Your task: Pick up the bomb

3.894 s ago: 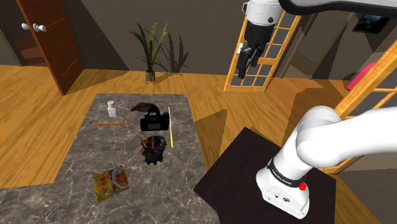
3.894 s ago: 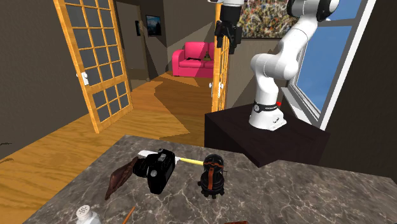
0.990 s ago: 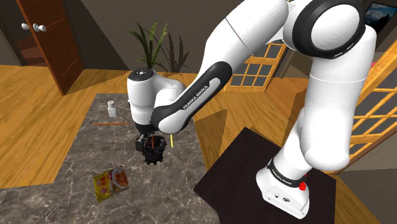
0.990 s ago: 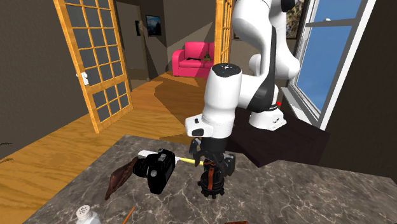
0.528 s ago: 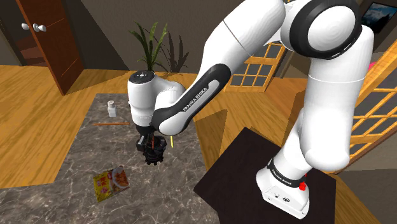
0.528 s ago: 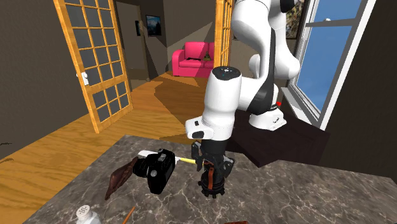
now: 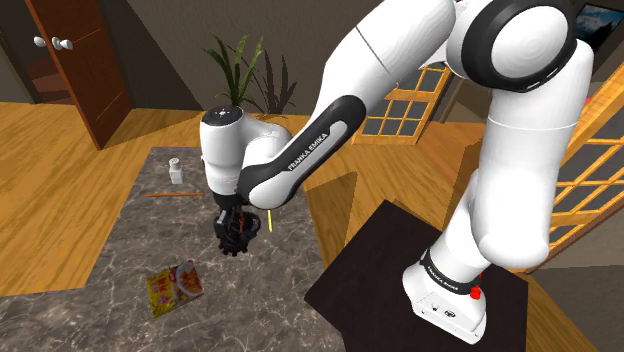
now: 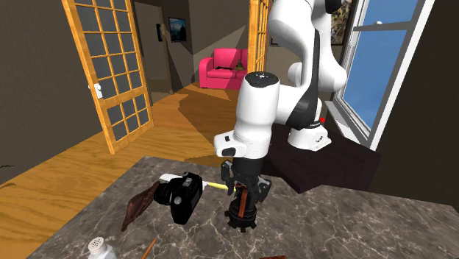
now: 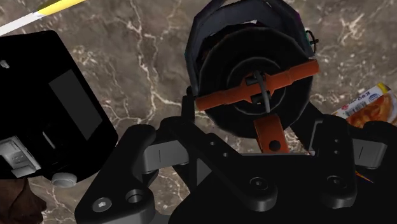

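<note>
On the marble table (image 8: 353, 221), the bomb (image 8: 242, 215) is not grabbed yet.
The black gripper (image 8: 243, 196) is open at the round dark bomb, just beside the camera (image 8: 184, 197). Grabbing does not look done; closing the fingers on it and lifting it up high are left, I think.

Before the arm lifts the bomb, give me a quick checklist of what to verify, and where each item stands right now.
1. Bomb sits between the fingers of the gripper: ok, there is one on each side in the wrist view.
2. Fingers clasp it: not yet, they stand open with gaps to its round body.
3. Black camera apart from the bomb: ok, the marble table shows between them.
4. Yellow stick not touching the bomb: ok, it lies past the camera.
5. Bomb's base free of the table: cannot tell.
</note>
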Available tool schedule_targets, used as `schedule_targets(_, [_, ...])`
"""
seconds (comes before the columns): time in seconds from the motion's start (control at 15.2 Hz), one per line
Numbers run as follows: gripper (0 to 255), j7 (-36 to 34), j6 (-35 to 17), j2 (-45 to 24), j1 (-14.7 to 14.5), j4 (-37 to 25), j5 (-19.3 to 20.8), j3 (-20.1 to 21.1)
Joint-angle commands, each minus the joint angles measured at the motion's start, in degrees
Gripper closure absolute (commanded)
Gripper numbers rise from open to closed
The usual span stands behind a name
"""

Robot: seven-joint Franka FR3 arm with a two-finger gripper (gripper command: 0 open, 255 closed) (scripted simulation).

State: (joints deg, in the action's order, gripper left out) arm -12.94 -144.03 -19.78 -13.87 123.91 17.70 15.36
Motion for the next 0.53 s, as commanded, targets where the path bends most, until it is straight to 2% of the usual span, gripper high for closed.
schedule_targets(0.0, [255,0.6,1.1,1.2,0.3,0.0,-0.8,0.4])
schedule_targets(0.46, [255,2.8,5.4,5.3,1.1,-0.5,-3.5,1.6])
